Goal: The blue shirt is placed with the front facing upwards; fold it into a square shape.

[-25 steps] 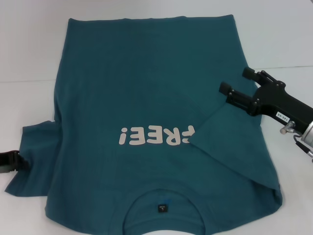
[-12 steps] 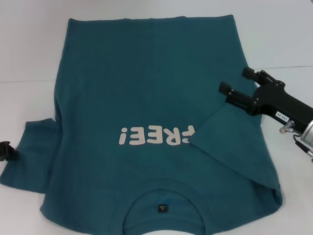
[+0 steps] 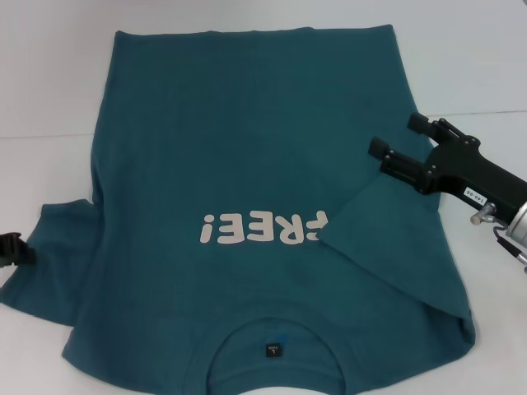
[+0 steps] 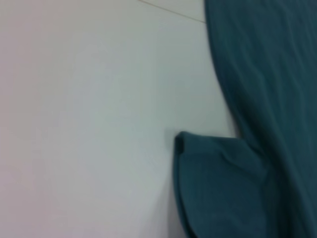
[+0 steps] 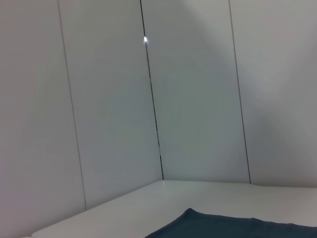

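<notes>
The blue shirt (image 3: 247,148) lies flat on the white table, collar and dark neck label (image 3: 272,349) nearest me, white lettering (image 3: 263,227) upside down. Its right sleeve (image 3: 387,239) is folded inward over the chest and hides the first letter. My right gripper (image 3: 398,137) is open just above that fold's far corner, nothing between its fingers. The left sleeve (image 3: 49,255) lies spread out on the table. Only a black tip of my left gripper (image 3: 10,248) shows at the picture's left edge, beside that sleeve. The left wrist view shows the sleeve (image 4: 218,188) and the shirt's side (image 4: 267,74).
White table (image 3: 49,82) surrounds the shirt, with bare surface on both sides and beyond the hem. A grey panelled wall (image 5: 148,99) stands behind the table. In the right wrist view a shirt edge (image 5: 237,228) lies low in the picture.
My left gripper has drawn back to the left edge of the view. The left sleeve was already spread out a second ago and looks much the same now. The right arm has not moved.
</notes>
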Controlling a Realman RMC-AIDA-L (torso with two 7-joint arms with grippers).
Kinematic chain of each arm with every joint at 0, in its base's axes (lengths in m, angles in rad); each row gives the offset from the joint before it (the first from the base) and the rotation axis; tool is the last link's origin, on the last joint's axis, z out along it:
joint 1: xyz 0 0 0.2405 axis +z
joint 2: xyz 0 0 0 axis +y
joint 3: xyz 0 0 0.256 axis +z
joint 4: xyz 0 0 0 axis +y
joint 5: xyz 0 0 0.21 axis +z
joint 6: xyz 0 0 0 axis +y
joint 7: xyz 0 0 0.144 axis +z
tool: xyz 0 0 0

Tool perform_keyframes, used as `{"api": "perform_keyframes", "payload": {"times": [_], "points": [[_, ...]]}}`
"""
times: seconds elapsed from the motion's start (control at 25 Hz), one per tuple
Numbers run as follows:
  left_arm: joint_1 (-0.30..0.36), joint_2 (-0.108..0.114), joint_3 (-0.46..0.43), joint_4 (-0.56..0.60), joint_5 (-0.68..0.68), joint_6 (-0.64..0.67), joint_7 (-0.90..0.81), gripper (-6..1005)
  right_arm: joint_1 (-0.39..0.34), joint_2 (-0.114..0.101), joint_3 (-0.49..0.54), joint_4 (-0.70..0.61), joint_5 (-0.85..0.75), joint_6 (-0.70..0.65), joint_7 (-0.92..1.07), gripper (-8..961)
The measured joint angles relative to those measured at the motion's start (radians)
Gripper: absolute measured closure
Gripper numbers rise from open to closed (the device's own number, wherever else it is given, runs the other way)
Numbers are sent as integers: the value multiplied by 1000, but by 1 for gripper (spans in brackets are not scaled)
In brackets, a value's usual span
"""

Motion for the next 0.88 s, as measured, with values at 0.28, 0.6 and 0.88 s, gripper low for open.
{"api": "perform_keyframes", "payload": {"times": [0.28, 0.6, 0.88], "points": [[-14, -40, -4, -116, -5, 93, -12, 955, 3, 0, 0, 0, 0, 9, -1, 33], [-33, -36, -2, -151, 26, 107, -37, 955, 5, 0, 0, 0, 0, 14, -2, 34], [-15, -20, -5, -145, 105, 64, -72, 955, 8, 0, 0, 0, 0, 24, -2, 34]]}}
